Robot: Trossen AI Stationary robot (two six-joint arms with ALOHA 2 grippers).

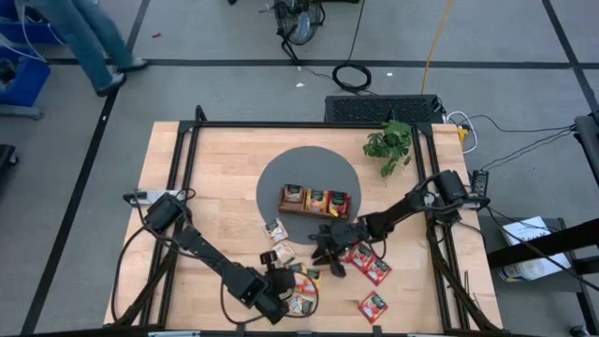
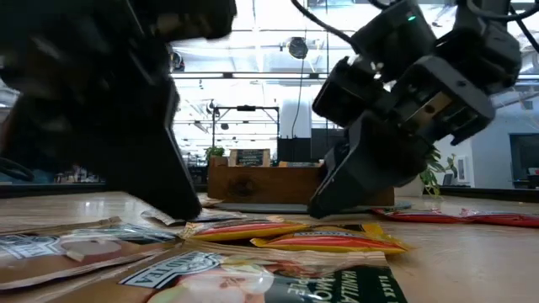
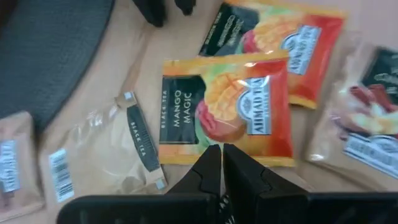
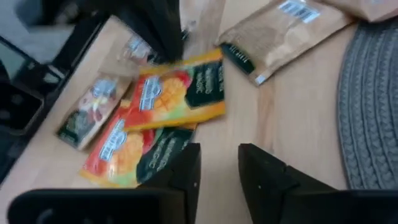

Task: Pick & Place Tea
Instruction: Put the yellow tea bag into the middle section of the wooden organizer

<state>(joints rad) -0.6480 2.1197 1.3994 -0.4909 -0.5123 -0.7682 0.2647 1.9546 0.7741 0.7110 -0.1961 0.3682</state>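
Note:
Several tea packets lie flat on the wooden table near its front. An orange mango packet point(image 3: 224, 112) lies just ahead of my left gripper point(image 3: 221, 155), which is shut and slants down at the packet's edge. A second orange packet point(image 3: 280, 50) partly lies under the first, and pale packets point(image 3: 112, 149) lie beside them. My right gripper point(image 4: 217, 162) is open and low over bare wood, just short of the same two orange packets point(image 4: 180, 93). In the high view the two grippers, left point(image 1: 285, 281) and right point(image 1: 329, 253), face each other across the packets. My left gripper's shut fingertips point(image 3: 211, 163) stand at the mango packet's edge point(image 3: 217, 148), slanting down from the table's near left. I cannot tell whether they touch the packet, which lies flat on the table.
The brown wooden tray point(image 1: 315, 212), with packets in its compartments, stands on a grey round mat point(image 1: 281, 173) in the middle of the table. Red packets point(image 1: 377, 271) lie toward the front right. A green plant point(image 1: 390, 145) stands at the far right.

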